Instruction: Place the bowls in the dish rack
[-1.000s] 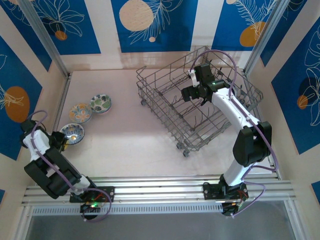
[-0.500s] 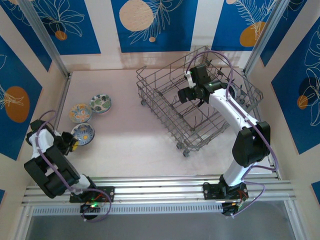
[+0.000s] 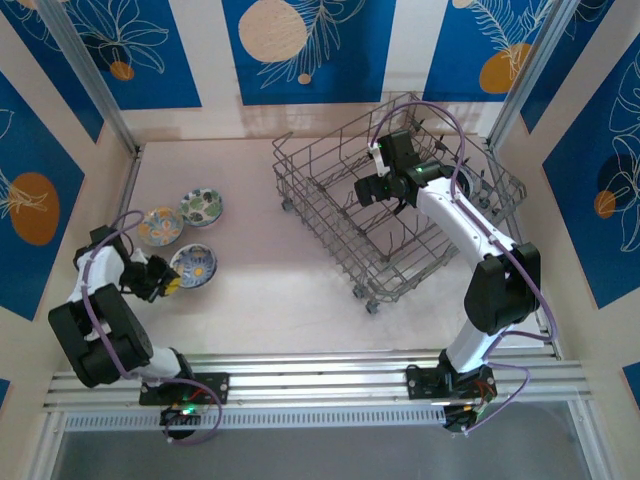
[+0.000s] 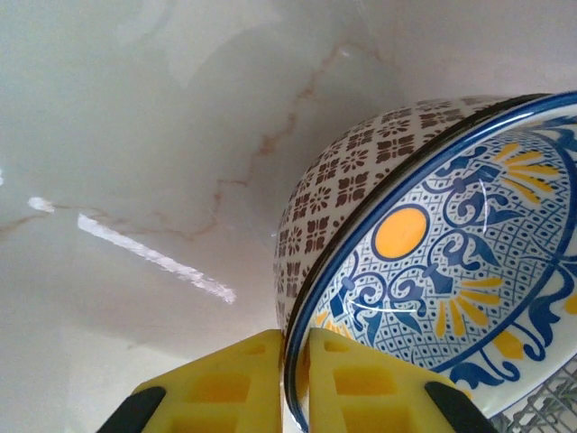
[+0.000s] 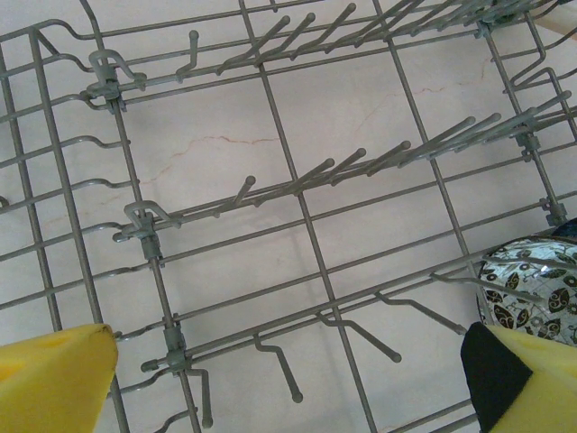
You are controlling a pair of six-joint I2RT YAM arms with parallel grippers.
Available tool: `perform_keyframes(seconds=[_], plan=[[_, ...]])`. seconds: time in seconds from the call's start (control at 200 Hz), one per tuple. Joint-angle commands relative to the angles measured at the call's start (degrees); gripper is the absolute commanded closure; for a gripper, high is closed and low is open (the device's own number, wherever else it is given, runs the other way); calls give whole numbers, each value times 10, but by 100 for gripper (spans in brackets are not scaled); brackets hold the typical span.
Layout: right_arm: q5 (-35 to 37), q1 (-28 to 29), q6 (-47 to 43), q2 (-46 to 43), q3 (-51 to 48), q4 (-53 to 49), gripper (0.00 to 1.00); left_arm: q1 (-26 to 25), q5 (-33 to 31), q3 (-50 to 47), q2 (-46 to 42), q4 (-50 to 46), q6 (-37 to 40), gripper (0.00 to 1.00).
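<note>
Left fingers (image 4: 225,388): pinching the blue-and-yellow bowl (image 4: 451,271) by its rim, well left of the dish rack (image 3: 310,190).
Right fingers (image 5: 54,374): spread wide inside the dish rack.
Risk: thin rim grip; the bowl may slip and break.

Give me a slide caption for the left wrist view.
Left gripper pinches the rim of a blue-and-yellow patterned bowl.

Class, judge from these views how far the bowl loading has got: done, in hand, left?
Done: one leaf-patterned bowl seems to sit in the rack. In hand: left gripper pinches the rim of the blue bowl; right gripper hangs open over the rack. Left: that bowl plus the yellow bowl and green bowl on the table.
</note>
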Motion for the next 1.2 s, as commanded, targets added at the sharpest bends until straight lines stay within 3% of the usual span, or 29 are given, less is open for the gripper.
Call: perform_keyframes(seconds=[0.0, 0.24, 0.595, 0.91, 1.196], plan=[[4, 6, 9, -19, 7, -10, 1, -20, 13, 13, 18, -2, 6, 84], [6, 12, 10, -14, 14, -16, 1, -36, 9, 42, 37, -14, 15, 73], [4, 16, 9, -10, 18, -19, 1, -50, -27, 75, -10, -59, 25, 65], [1, 18, 8, -4, 22, -16, 1, -95, -68, 74, -61, -80, 43, 59], [2, 21, 8, -4, 24, -19, 1, -96, -74, 77, -39, -76, 20, 56]])
